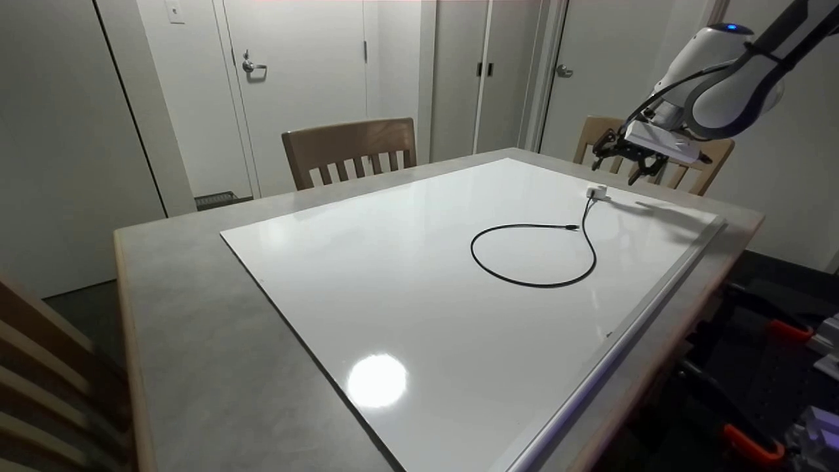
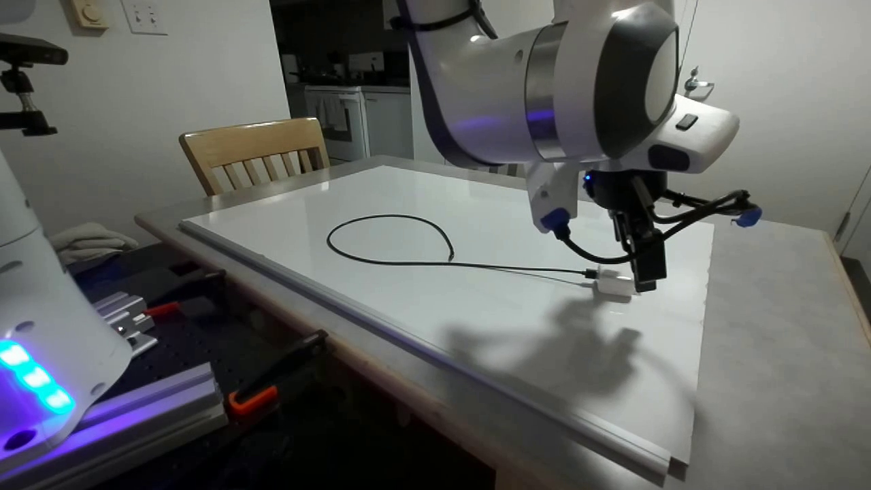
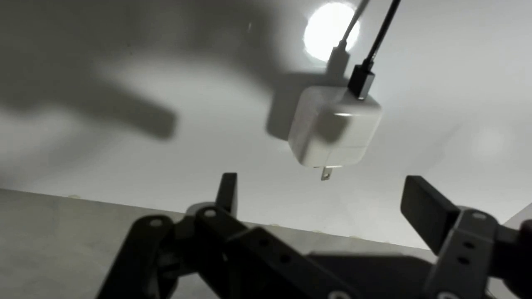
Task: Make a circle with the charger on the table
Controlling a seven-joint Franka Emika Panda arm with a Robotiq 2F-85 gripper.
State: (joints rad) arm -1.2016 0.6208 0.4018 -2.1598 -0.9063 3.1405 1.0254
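Observation:
The charger's black cable [image 1: 534,286] lies in a nearly round loop on the white panel of the table [image 1: 419,314]. Its free end [image 1: 572,227] stops just short of the cable's own run, leaving a small gap. From there the cable leads to a white plug block [image 3: 338,128], which also shows in an exterior view [image 2: 614,282]. My gripper [image 3: 320,187] is open, its fingers wide apart and nothing between them. In the wrist view the block and its metal prong sit just beyond the fingertips. Both exterior views place the gripper [image 1: 615,173] above the panel near the block; they look apart.
A raised rail [image 1: 616,367] runs along one long edge of the panel. Wooden chairs [image 1: 351,147] stand around the table, another chair [image 2: 255,146] at a far side. Clamps with orange parts [image 2: 253,401] and the robot's base [image 2: 54,327] are beside the table.

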